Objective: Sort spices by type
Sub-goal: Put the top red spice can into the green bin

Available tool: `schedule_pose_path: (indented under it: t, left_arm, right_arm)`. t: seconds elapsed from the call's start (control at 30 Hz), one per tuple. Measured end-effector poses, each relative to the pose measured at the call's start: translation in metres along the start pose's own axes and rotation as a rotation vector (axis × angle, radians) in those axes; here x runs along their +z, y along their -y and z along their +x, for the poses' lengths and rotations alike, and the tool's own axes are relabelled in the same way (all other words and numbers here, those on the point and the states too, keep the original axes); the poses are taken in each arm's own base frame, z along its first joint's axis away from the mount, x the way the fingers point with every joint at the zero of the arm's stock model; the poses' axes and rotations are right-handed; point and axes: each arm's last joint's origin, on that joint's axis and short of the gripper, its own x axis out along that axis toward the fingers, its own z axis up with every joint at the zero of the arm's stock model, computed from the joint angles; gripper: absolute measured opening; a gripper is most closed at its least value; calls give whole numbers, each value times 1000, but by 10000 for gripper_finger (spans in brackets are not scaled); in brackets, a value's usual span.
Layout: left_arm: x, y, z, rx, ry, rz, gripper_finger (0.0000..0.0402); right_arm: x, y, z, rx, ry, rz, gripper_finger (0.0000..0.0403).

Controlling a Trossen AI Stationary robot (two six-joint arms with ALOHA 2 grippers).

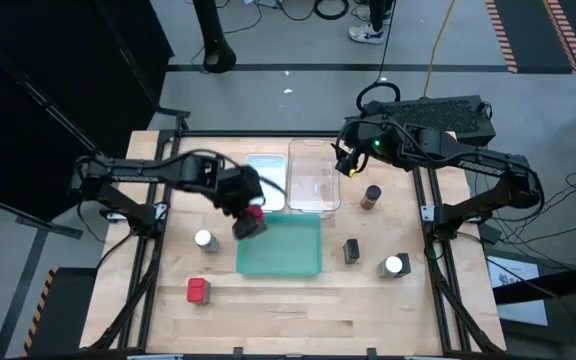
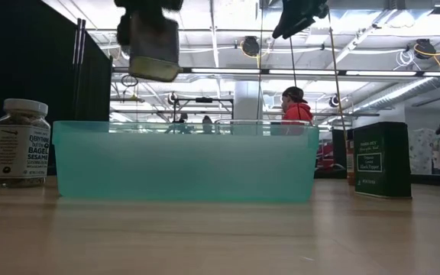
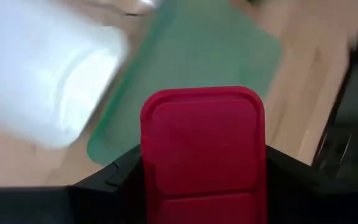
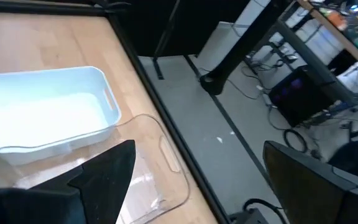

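Note:
My left gripper [image 1: 249, 218] is shut on a red boxy tin [image 3: 202, 149] above the far left corner of the green tray [image 1: 280, 248]; the low view shows the tin [image 2: 155, 47] high over the tray [image 2: 186, 160]. A second red tin [image 1: 199, 290] stands on the table near the front left. White-lidded jars stand left of the tray [image 1: 205, 240] and at the right [image 1: 394, 266]. A dark tin [image 1: 352, 250] and a brown jar [image 1: 372, 197] stand right of the tray. My right gripper [image 1: 345, 160] hangs open over the clear tray's far right corner. My left gripper pinches the red tin between its two fingers, one on each of two opposite side walls [image 3: 146, 168]. The fingers slant down from the table's left side. The tin is lifted clear above the green tray and tilted, its red lid toward the wrist camera.
A white tray [image 1: 266, 182] and a clear tray [image 1: 314, 177] sit side by side at the far edge, behind the green tray. Bare wood [image 1: 298, 310] runs along the front of the table. People show in the room behind [image 2: 296, 103].

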Motion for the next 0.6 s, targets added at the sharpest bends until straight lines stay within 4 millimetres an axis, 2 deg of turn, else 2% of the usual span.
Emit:
schedule_pose_path:
  t: [0.1, 0.23, 0.37, 0.6]
  left_arm:
    - [-4, 13, 9, -6, -20, 235, 227]
    - [-6, 21, 27, 34, -68, 426, 227]
    - [-5, 24, 51, 51, -135, 511, 227]
    - [-1, 19, 84, 152, -207, 543, 227]
  right_arm:
    - [0, 2, 2, 35, 3, 6, 336]
    - [0, 3, 2, 53, 3, 9, 336]
    - [0, 2, 2, 56, 3, 9, 336]
    - [-1, 2, 2, 57, -4, 12, 336]
